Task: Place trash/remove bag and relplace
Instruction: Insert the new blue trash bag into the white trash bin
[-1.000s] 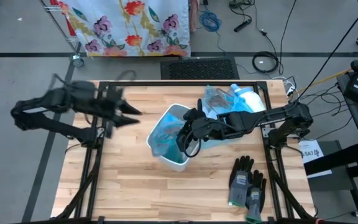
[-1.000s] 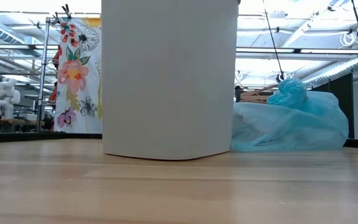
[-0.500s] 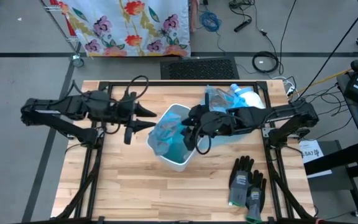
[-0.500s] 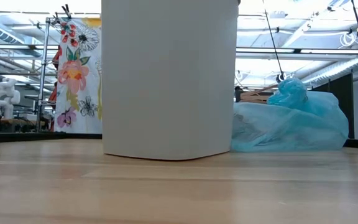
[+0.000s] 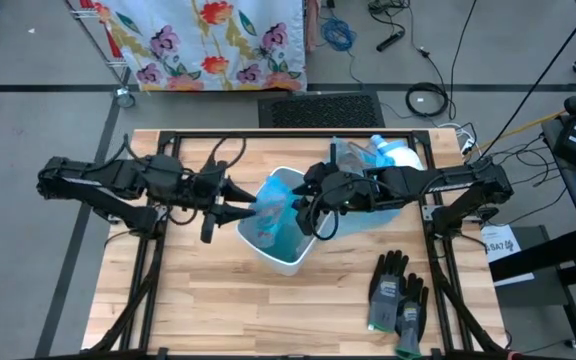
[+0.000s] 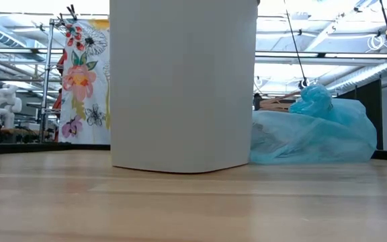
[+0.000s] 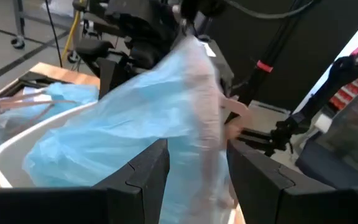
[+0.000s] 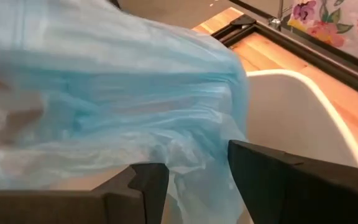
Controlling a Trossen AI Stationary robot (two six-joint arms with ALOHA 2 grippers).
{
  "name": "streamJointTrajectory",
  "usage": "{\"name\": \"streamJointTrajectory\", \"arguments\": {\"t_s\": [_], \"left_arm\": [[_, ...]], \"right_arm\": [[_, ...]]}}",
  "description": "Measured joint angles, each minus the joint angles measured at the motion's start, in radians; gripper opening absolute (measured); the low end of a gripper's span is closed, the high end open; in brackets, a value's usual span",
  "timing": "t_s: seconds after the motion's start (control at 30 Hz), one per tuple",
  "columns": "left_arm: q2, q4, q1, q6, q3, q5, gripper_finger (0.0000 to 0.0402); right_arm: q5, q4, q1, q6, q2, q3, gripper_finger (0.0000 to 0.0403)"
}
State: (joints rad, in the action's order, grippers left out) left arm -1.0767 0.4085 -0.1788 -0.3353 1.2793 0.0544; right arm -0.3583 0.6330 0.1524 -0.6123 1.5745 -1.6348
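Since a tied blue bag already lies on the table beside the bin, the work appears to be in its last stretch:
Full bag: the knotted blue sack (image 5: pixel 373 185) sits just beside the white bin (image 5: pixel 286 262) on the far right part of the table, touching or nearly touching its wall; in the low view it rests on the wood next to the bin (image 6: pixel 314 131) — so the removal step looks done
Trash: no loose scraps show on the table top; brownish shapes show through the tied sack's film, so I judge the trash is inside it, though the contents are not clear
Fresh liner: a thin blue bag (image 5: pixel 268 215) is draped over and into the bin's mouth, not yet spread round the whole rim
Left gripper: at the bin's left edge (image 5: pixel 248 208); the wrist view shows film bunched between its two fingers (image 7: pixel 194 168), which still stand open — not yet a pinch on the liner
Right gripper: over the bin's right edge (image 5: pixel 306 205); film also runs between its fingers (image 8: pixel 194 171), but whether they pinch it or stand loose around it I cannot tell
Left to do: pull the liner open, fold its lip over the rim all the way round, then let go
Gloves: the grey-black pair (image 5: pixel 396 292) lies apart near the front right, untouched
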Motion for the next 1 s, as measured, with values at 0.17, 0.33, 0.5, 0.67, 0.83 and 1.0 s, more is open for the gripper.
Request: {"name": "streamJointTrajectory", "arguments": {"t_s": [0.17, 0.33, 0.5, 0.67, 0.83, 1.0], "left_arm": [[-0.041, -0.013, 0.002, 0.000, 0.000, 0.001, 0.0166], [-0.072, -0.030, 0.001, 0.001, 0.000, 0.009, 0.0166], [-0.068, -0.022, -0.003, 0.001, 0.000, 0.086, 0.0166], [-0.066, -0.005, -0.003, 0.001, 0.000, 0.166, 0.0132], [-0.075, -0.004, -0.001, 0.004, 0.000, 0.167, 0.0018], [-0.065, -0.001, 0.014, 0.002, 0.000, 0.191, 0.0005]], "right_arm": [[0.038, 0.000, 0.000, 0.001, 0.000, 0.000, 0.0155], [0.051, 0.000, 0.000, 0.008, 0.000, 0.000, 0.0155], [0.051, 0.001, 0.004, 0.015, 0.000, 0.000, 0.0155], [0.051, 0.000, 0.012, 0.015, 0.000, 0.000, 0.0155], [0.053, -0.007, 0.024, 0.013, 0.000, 0.000, 0.0155], [0.106, 0.001, 0.034, -0.013, -0.025, 0.001, 0.0155]]}}
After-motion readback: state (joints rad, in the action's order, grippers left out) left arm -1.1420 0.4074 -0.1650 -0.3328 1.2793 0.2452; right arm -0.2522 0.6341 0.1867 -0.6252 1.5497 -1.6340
